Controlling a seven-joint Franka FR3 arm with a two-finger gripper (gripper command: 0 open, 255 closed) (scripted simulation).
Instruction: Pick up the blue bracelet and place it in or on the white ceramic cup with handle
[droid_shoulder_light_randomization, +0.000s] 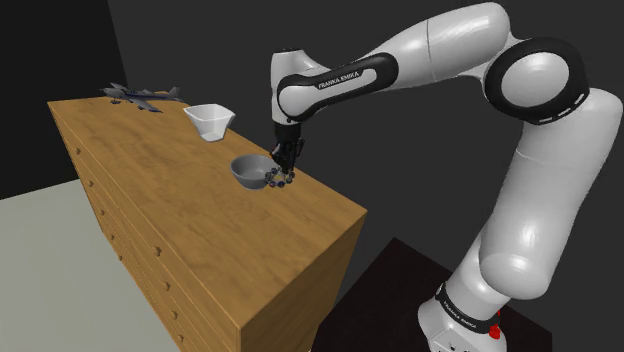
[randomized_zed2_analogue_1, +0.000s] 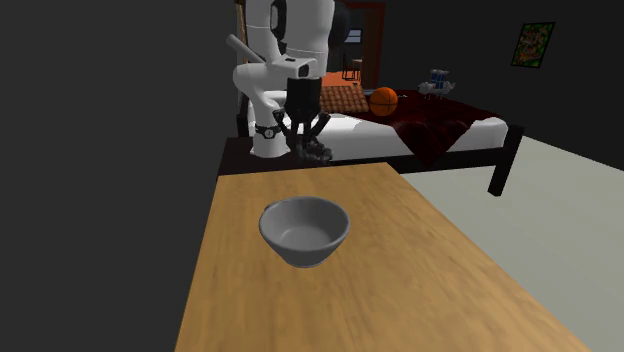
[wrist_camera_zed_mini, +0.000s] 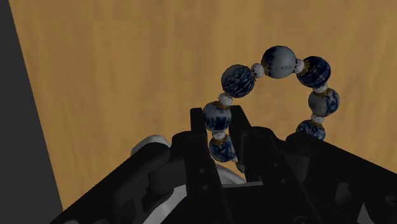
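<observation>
Where the wrist view looks along the hand, you can see the fingers closed on the blue bracelet. One blue-and-white bead is clamped between them. The rest of the loop arcs out beyond the tips, over the wooden counter.

In the shoulder view, note the following:
- The arm reaches down near the counter's edge on that view's right.
- The bracelet hangs from the fingers just beside the cup, on the side of the cup's rim towards that edge.
- You cannot tell whether the lowest beads touch the wood or the cup.
- A squarish white bowl stands upright farther along the counter towards that view's upper left. It is apart from the bracelet, with the cup roughly between them.
- A toy aeroplane lies at the counter's far end.

In the second exterior view (taken facing the arm) the cup sits in the foreground and the bracelet is behind it, near the counter's far edge. Beyond that are a bed and an orange ball on it.
</observation>
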